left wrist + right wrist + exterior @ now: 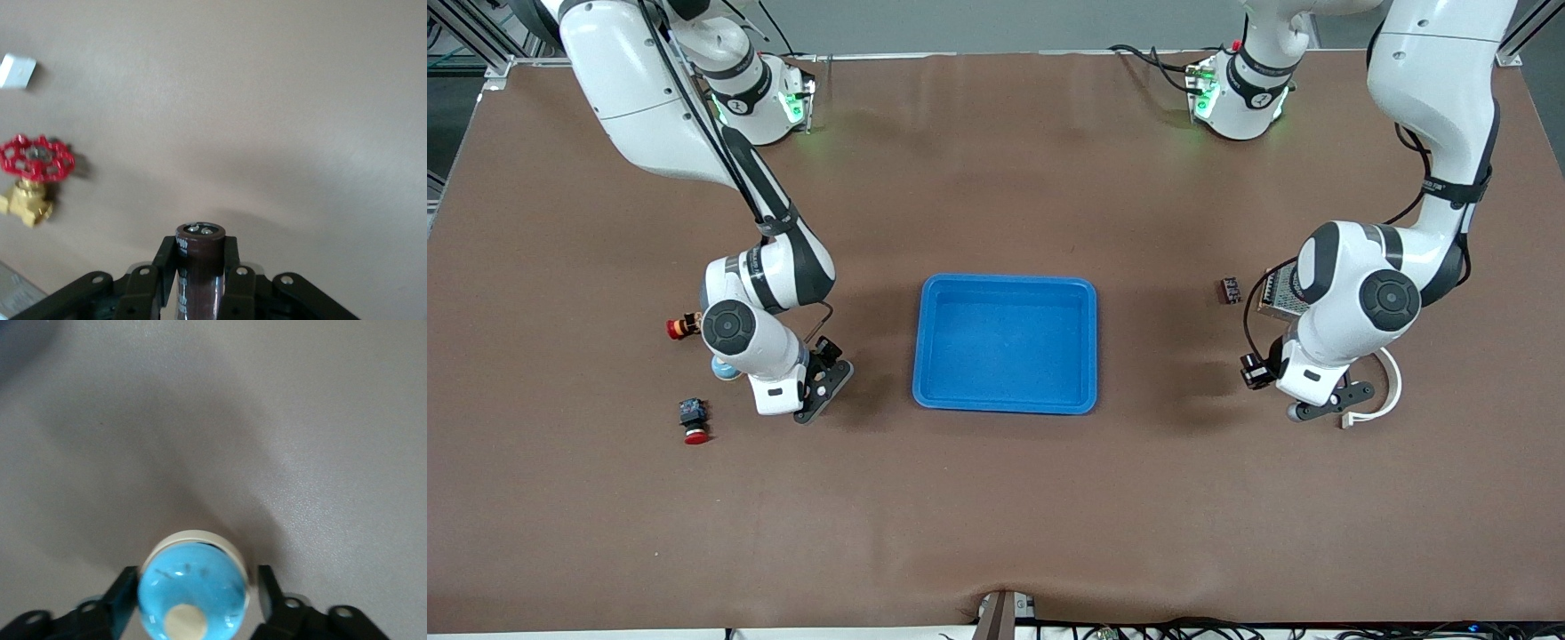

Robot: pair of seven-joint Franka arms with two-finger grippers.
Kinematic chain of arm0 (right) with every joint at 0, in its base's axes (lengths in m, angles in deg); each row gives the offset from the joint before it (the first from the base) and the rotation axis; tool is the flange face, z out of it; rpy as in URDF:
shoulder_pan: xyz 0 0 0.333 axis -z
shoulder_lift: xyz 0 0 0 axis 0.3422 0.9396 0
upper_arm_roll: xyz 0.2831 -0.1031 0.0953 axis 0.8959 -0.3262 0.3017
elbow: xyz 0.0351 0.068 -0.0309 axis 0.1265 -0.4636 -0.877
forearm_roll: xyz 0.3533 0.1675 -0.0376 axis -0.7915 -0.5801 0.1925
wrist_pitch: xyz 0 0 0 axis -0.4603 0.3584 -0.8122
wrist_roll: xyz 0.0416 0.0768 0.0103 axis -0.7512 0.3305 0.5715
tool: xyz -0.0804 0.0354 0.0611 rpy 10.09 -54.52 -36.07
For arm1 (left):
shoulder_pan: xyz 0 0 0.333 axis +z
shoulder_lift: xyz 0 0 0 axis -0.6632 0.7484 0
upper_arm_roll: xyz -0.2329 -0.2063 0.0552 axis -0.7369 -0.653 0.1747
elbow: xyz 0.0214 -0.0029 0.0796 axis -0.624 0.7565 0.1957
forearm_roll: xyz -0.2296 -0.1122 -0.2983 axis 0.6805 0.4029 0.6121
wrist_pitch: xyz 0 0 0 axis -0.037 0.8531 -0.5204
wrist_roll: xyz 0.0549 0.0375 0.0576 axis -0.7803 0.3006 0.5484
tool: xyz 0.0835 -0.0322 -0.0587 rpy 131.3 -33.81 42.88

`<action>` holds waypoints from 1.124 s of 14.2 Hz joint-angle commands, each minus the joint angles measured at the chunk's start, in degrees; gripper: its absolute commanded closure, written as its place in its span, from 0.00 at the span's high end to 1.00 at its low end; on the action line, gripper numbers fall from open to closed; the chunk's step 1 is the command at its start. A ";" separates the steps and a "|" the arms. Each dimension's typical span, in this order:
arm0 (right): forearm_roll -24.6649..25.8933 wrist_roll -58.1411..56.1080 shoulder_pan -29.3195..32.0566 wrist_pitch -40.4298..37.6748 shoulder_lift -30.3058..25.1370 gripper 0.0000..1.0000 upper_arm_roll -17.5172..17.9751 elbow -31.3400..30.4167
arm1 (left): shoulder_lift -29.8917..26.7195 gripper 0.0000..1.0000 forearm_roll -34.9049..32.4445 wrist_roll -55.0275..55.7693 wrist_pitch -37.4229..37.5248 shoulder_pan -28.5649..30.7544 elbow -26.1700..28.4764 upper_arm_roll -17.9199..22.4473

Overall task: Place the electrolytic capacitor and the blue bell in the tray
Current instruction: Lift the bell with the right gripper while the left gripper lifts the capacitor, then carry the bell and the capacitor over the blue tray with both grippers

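While the left gripper [200, 277] is clamped on the electrolytic capacitor [199, 267], the right gripper [193, 600] straddles the blue bell [192, 592] without visibly pinching it, both well apart from the empty tray [1005, 343], so that slick dome could squirt out!

Blue bell [723, 367]: mostly hidden under the right arm in the front view, only a sliver showing; its lower part cut off by the right wrist view's edge.
Electrolytic capacitor [199, 267]: lower body cut off by the left wrist view's edge; print on its sleeve unreadable.
Metal-cased unit [1279, 293]: largely covered by the left arm.
White looped part [1385, 391]: partly covered by the left arm.
Small dark part [1231, 290], toward the left arm's end of the table: too small to identify.
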 commanded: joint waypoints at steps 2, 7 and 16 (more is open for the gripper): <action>-0.50 1.41 -0.40 0.60 -0.21 0.54 -0.21 -0.53 | -1.28 0.00 -1.38 12.48 8.18 -3.31 -3.58 -0.09; -0.58 6.60 -0.67 -2.72 -1.35 0.50 0.14 1.04 | -1.37 0.00 -0.94 32.71 16.29 -9.81 -10.18 -0.44; -0.67 25.99 -1.02 -16.80 -6.28 0.50 5.23 7.56 | 3.19 0.00 5.02 61.63 15.77 -15.88 -18.25 -0.61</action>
